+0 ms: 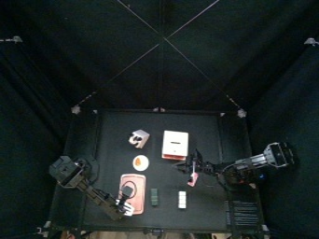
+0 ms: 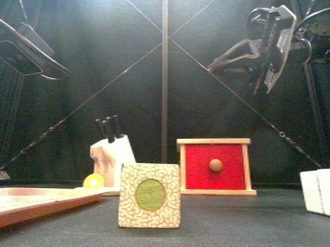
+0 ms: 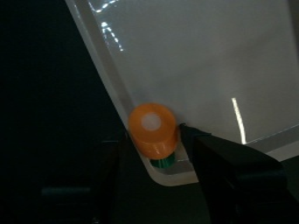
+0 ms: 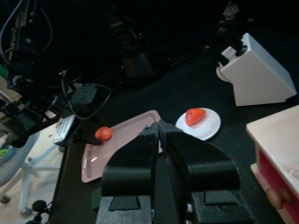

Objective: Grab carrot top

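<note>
The carrot top (image 3: 151, 129) is a small orange stub with a green end, lying at the rim of the pale pink cutting board (image 3: 198, 70). My left gripper (image 3: 160, 150) is open, with one jaw on each side of the stub and no grip on it. In the right wrist view the same carrot top (image 4: 103, 133) shows as a small orange dot on the board (image 4: 122, 140). My right gripper (image 4: 163, 140) hangs high over the table's right side, shut and empty. From above, the left gripper (image 1: 125, 198) sits at the board's front end.
Behind the board stand a white plate (image 4: 198, 127) with a red piece, a white knife block (image 2: 111, 154) and a red drawer box (image 2: 215, 166). A patterned block with a green oval (image 2: 149, 196) stands at the front, and a white block (image 2: 316, 190) at the right.
</note>
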`<state>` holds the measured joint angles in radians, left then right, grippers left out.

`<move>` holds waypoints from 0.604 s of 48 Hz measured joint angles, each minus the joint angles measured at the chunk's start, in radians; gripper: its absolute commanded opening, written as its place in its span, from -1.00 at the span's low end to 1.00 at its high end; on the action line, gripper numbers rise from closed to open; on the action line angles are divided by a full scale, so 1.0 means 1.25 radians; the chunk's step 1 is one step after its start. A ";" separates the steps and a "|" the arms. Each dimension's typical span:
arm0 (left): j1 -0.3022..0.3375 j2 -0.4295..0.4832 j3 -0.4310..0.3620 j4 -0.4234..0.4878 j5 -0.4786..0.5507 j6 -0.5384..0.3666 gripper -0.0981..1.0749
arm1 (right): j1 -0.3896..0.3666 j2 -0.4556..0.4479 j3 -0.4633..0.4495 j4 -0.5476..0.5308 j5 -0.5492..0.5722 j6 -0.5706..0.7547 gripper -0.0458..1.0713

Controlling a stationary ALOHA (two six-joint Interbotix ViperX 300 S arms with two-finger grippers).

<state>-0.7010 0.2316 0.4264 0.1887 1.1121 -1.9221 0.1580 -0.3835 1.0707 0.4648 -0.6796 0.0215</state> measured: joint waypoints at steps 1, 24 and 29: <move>0.000 0.000 0.000 0.000 0.000 0.001 0.64 | 0.000 -0.001 0.000 0.000 0.001 0.000 0.00; 0.000 0.002 -0.005 0.006 -0.002 0.000 0.64 | 0.000 0.000 0.000 0.000 0.000 0.000 0.00; 0.000 0.002 -0.005 0.006 -0.002 0.000 0.64 | 0.001 0.000 0.000 0.001 0.000 0.000 0.00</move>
<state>-0.7010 0.2347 0.4203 0.1963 1.1091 -1.9221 0.1595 -0.3835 1.0707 0.4663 -0.6796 0.0215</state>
